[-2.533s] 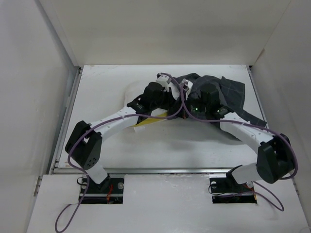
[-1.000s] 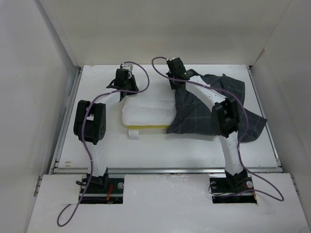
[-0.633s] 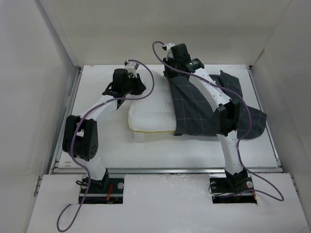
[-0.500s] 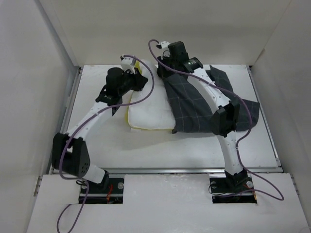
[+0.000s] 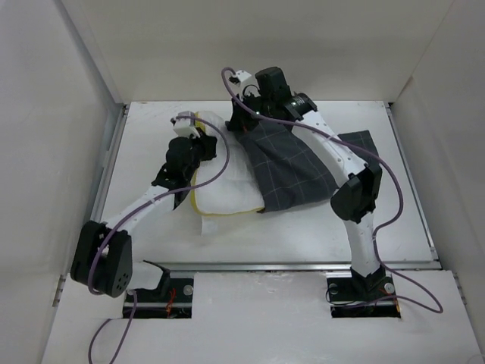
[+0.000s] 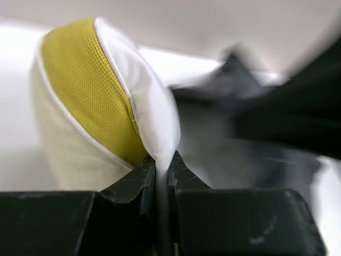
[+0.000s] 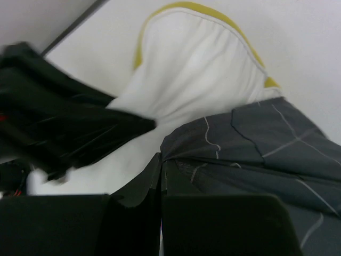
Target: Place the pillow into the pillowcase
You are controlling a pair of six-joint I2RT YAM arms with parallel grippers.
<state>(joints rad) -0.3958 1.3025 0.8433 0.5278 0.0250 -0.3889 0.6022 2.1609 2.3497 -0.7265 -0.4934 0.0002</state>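
**Operator:** What is the left side holding?

**Inspector:** Your left gripper (image 6: 160, 162) is clamped on a fold of the pillow (image 5: 227, 182). The fingers pinch white fabric just beside the yellow edge band (image 6: 88, 90). That far-left end of the pillow is raised off the table (image 5: 303, 235) and curls upward. The near edge rests on the surface, with a small white tag (image 5: 208, 226) lying at the near-left corner.

**Operator:** And the right side?

**Inspector:** Your right gripper (image 7: 161, 160) is closed on the hem of the pillowcase (image 5: 292, 167), with no gap between the fingers. It holds the far-left corner of the dark checked fabric up, just beside the raised end of the pillow.

**Operator:** Where do the two items sit relative to each other?

**Inspector:** The pillow lies left of centre on the table. The pillowcase spreads to its right and overlaps its right portion. In the right wrist view the white cushion runs beneath the gripped hem. I cannot tell whether it is inside the opening or only under the cloth. Most of the pillow is exposed.
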